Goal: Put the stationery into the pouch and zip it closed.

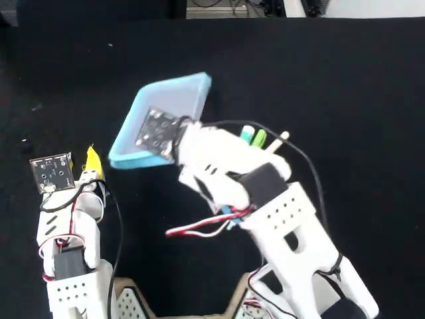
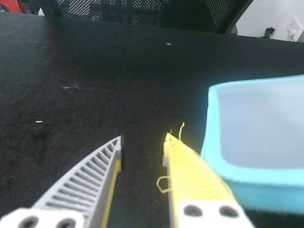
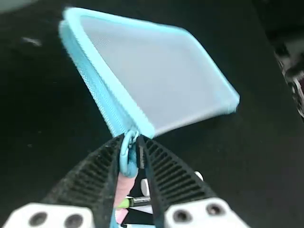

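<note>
A light blue pouch (image 1: pixel 174 100) hangs tilted above the black table. My right gripper (image 3: pixel 133 143) is at one of its corners, shut on the blue zipper pull (image 3: pixel 127 153). Behind the pull, between the black fingers, a pink item (image 3: pixel 124 189) and a green pen (image 3: pixel 127 203) show. In the high view, green pens (image 1: pixel 253 137) and a wooden stick (image 1: pixel 279 141) poke out beside the right arm (image 1: pixel 265 193), their other ends hidden under it. My left gripper (image 2: pixel 142 140) hangs part open above the table just beside the pouch (image 2: pixel 259 128), with nothing between its grey and yellow fingers.
The black table (image 1: pixel 332 86) stretches wide behind and to the right of the pouch. Red and white cables (image 1: pixel 199 229) hang from the right arm. A mesh chair back (image 2: pixel 142 12) stands beyond the table's far edge.
</note>
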### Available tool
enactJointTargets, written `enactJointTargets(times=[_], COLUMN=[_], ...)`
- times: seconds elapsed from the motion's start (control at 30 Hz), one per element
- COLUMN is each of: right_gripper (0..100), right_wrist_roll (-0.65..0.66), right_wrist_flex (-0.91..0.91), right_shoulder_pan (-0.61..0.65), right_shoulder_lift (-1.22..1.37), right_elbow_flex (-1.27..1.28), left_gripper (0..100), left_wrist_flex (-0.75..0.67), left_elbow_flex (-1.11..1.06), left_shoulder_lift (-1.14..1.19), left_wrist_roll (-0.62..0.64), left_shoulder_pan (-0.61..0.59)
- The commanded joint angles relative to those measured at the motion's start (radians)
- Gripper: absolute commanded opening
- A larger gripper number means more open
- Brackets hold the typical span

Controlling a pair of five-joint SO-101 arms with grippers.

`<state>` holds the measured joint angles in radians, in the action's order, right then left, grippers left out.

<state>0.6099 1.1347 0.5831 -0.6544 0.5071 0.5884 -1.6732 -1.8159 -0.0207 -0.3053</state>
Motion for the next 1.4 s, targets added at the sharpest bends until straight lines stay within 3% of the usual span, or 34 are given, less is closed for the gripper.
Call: enactJointTargets(times=[0.0,0.2,0.47,0.67,0.8,1.07,1.23,1.37], right_gripper=[1.1,1.1,1.1,1.1,1.1,1.1,1.1,1.1], right_wrist_roll=[0.0,0.0,0.0,-0.002,-0.017,-0.219,-0.296,-0.345], right_wrist_flex=[0.044,0.101,0.112,0.104,-0.015,-0.407,-0.542,-0.549], right_shoulder_pan=[0.072,0.075,0.075,0.071,0.071,0.071,0.075,0.075], right_shoulder_lift=[-0.027,-0.045,-0.199,-0.294,-0.326,-0.332,-0.328,-0.331], right_elbow_flex=[-0.09,-0.119,-0.044,-0.008,0.031,0.183,0.188,0.209], left_gripper=[15,15,20,20,20,20,20,20], left_wrist_flex=[0.008,0.12,0.152,0.157,0.215,0.298,0.305,0.305], left_elbow_flex=[0.081,0.208,0.213,0.151,0.154,0.183,0.211,0.214], left_shoulder_lift=[-0.008,-0.008,-0.008,-0.008,-0.008,-0.008,-0.008,-0.008], left_wrist_roll=[-0.008,0.046,0.075,-0.057,-0.061,-0.061,-0.049,0.032], left_shoulder_pan=[-0.012,-0.054,0.127,0.228,0.259,0.326,0.328,0.328])
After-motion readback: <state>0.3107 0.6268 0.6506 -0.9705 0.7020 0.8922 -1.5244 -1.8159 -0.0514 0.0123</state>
